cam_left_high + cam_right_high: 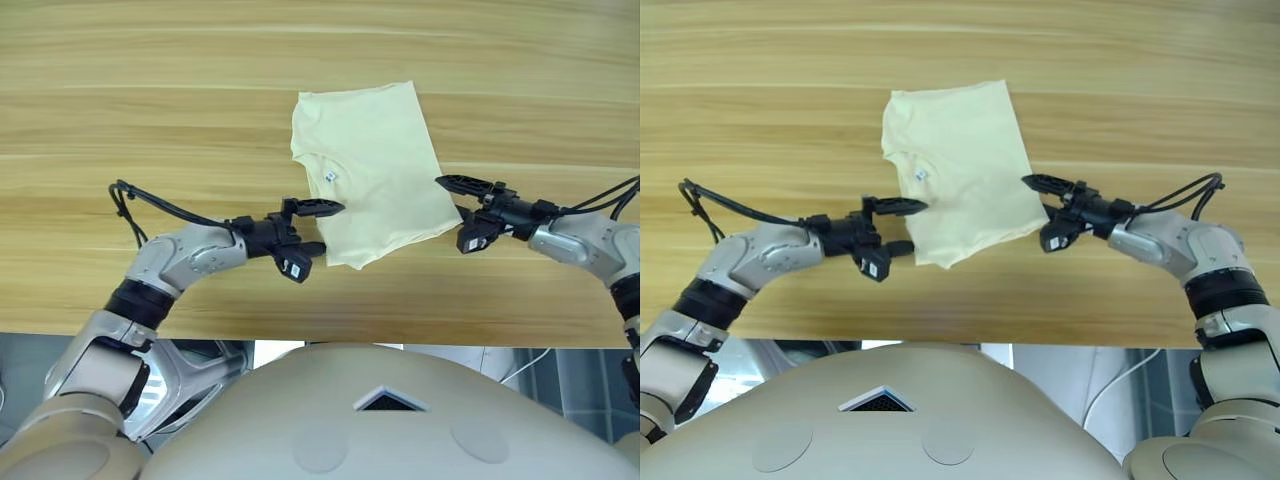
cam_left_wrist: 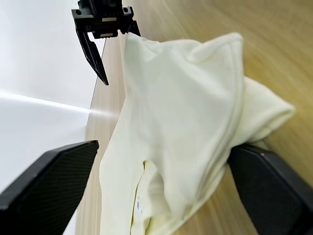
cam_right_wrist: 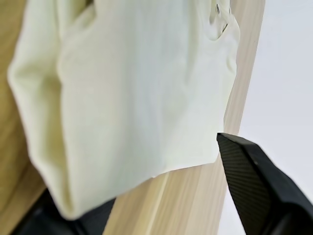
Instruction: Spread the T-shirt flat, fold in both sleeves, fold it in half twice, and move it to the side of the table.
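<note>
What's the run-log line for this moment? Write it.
T-shirt folded on table | left gripper open at near-left corner | right gripper open at near-right edge | nothing gripped yet

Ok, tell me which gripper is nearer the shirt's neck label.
Left. The left gripper sits at the shirt's near-left corner, just short of the label. The right gripper is at the shirt's right edge, across the cloth from it.

Likely a robot lab, wide wood-grain table (image 1: 150, 60), plain white wall (image 2: 34, 54) beyond
</note>
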You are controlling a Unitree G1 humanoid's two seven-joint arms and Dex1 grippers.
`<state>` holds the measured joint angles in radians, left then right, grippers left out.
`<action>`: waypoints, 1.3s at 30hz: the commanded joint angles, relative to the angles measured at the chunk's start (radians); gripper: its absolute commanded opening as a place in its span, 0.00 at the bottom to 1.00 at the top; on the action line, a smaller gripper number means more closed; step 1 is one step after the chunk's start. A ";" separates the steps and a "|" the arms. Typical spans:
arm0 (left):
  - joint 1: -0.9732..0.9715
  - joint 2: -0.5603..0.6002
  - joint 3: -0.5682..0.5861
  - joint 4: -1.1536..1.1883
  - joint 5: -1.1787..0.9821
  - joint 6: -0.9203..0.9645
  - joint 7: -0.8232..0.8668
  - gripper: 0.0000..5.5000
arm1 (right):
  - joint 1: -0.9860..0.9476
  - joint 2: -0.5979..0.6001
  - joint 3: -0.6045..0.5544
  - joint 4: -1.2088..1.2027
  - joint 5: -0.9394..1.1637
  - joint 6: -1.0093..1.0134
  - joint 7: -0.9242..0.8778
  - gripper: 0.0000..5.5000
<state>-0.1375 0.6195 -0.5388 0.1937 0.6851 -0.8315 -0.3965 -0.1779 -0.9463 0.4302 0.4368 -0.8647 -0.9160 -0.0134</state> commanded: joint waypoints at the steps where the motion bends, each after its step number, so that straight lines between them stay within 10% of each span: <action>1: 0.027 0.012 -0.068 0.060 0.057 0.007 -0.048 0.87 | 0.060 -0.052 -0.001 -0.030 0.024 -0.021 0.054 0.60; 10: 0.017 0.028 -0.094 0.081 0.035 -0.004 -0.053 0.64 | 0.091 -0.089 -0.020 -0.052 0.078 -0.028 0.127 0.60; 28: 0.012 0.007 -0.118 0.102 0.018 0.009 -0.044 0.12 | 0.031 -0.007 0.000 0.055 0.070 -0.059 0.127 0.03; 39: 0.033 0.066 -0.032 0.146 -0.050 -0.018 0.053 0.00 | 0.153 0.038 -0.022 -0.101 0.176 -0.047 0.158 0.03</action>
<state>-0.1604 0.6247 -0.5781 0.2937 0.6216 -0.8721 -0.3206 -0.0628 -0.9118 0.4196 0.3749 -0.7280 -0.9659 0.1210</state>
